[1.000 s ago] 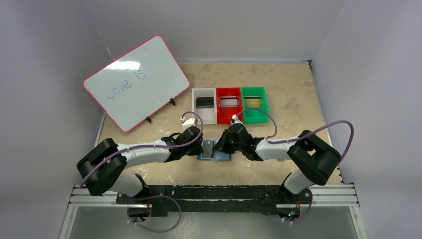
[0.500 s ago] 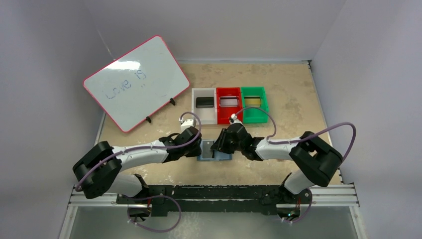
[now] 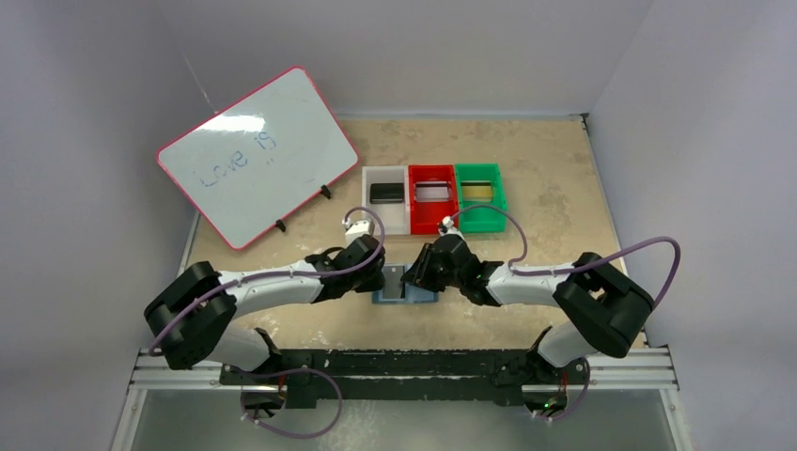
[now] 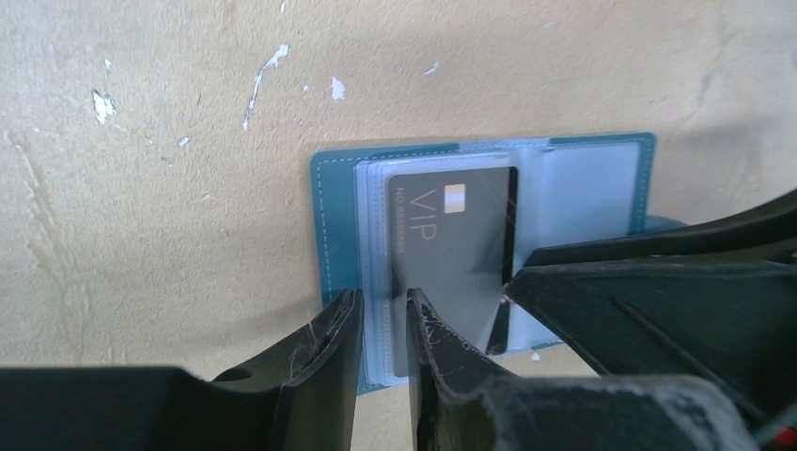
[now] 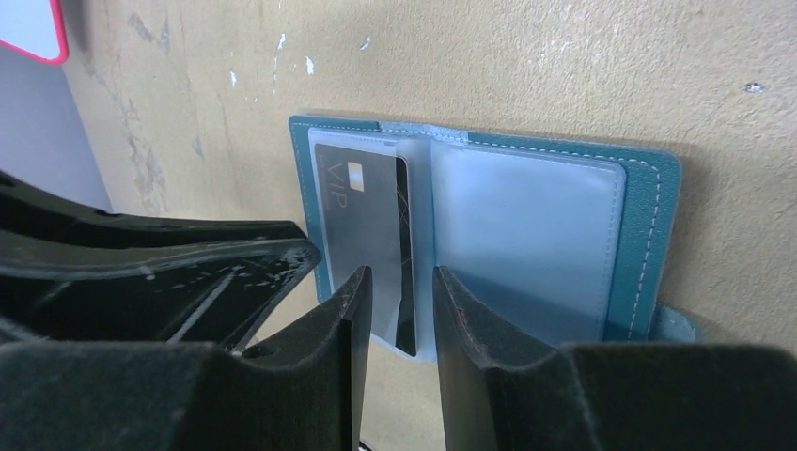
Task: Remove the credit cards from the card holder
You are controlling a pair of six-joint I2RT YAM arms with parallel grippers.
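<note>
The slate-blue card holder (image 3: pixel 406 293) lies open on the table. It also shows in the left wrist view (image 4: pixel 329 216) and the right wrist view (image 5: pixel 648 216). A dark grey card marked VIP (image 4: pixel 451 235) sits in its left pocket (image 5: pixel 362 221), and its right edge stands a little proud. The right pocket (image 5: pixel 526 235) looks empty. My left gripper (image 4: pixel 383 305) is narrowly open over the left edge of the pale sleeves, beside the card. My right gripper (image 5: pixel 399 287) is narrowly open astride the card's raised right edge. The two grippers meet over the holder (image 3: pixel 399 277).
Three bins stand behind the holder: white (image 3: pixel 386 216) holding a black card (image 3: pixel 386 193), red (image 3: pixel 431 216) holding a silvery card (image 3: pixel 432 192), green (image 3: pixel 480 218) holding a gold card (image 3: pixel 477 189). A pink-framed whiteboard (image 3: pixel 256 155) leans at the back left.
Both grippers stay at the holder. The arms' elbows have shifted slightly, and the holder and card have not visibly moved.
</note>
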